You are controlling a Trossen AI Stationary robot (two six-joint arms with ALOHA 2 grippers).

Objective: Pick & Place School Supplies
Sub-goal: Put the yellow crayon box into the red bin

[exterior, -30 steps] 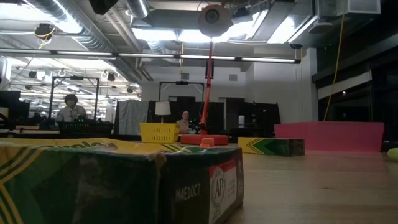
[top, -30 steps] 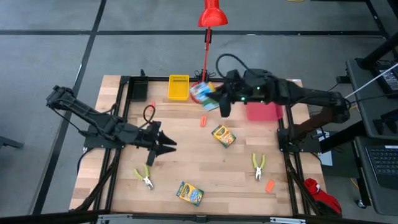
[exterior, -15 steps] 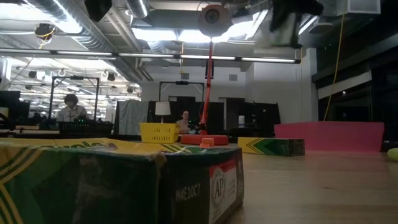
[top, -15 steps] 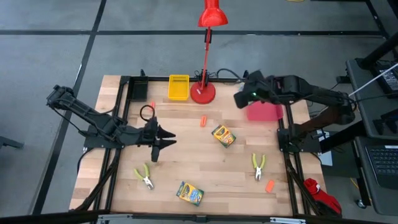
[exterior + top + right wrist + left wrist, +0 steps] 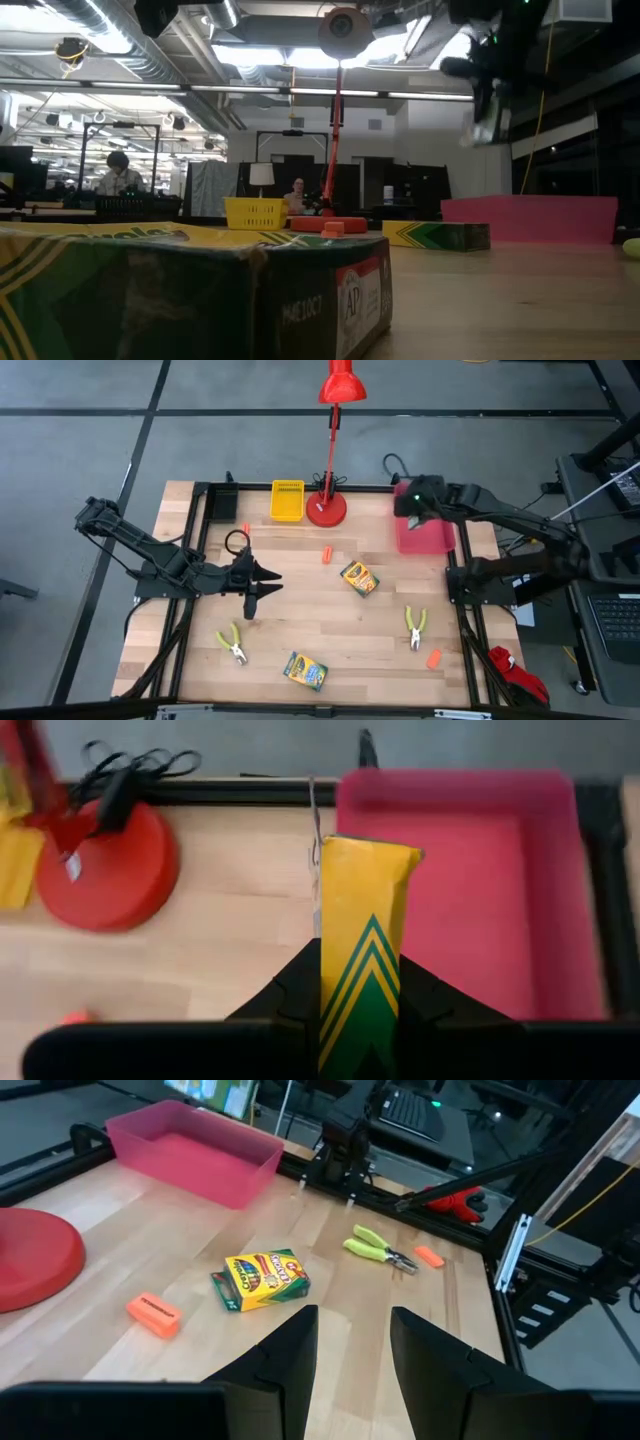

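Currently we find the right gripper (image 5: 358, 1010) raised over the left edge of the pink tray (image 5: 430, 540), fingers pinching a crayon box (image 5: 362, 930) held endwise; it isn't released yet. We judge the pink tray as the likely drop spot, but that's inferred from position only. Nothing shows inside the tray in the right wrist view, so no item counts as placed.

The left gripper (image 5: 262, 588) hovers over the table's left-centre w/ fingers (image 5: 283, 1350) spread and empty, pointed toward the middle.

Count, high view:
- Crayon boxes: 3. One in the right gripper, one mid-table (image 5: 359, 578), one near the front edge (image 5: 305, 671).
- Pliers: 2. One front-left (image 5: 231, 643), one right of centre (image 5: 414, 627).
- Orange pieces (image 5: 326, 554): we confirm 3, one by the lamp base, one at front right (image 5: 434, 658). A third is near the rear-left frame.
- Trays: pink, yellow (image 5: 287, 500), plus a dark one we can't make out clearly.

Progress: early. First box in transit; approx. all other items remain loose on the table.
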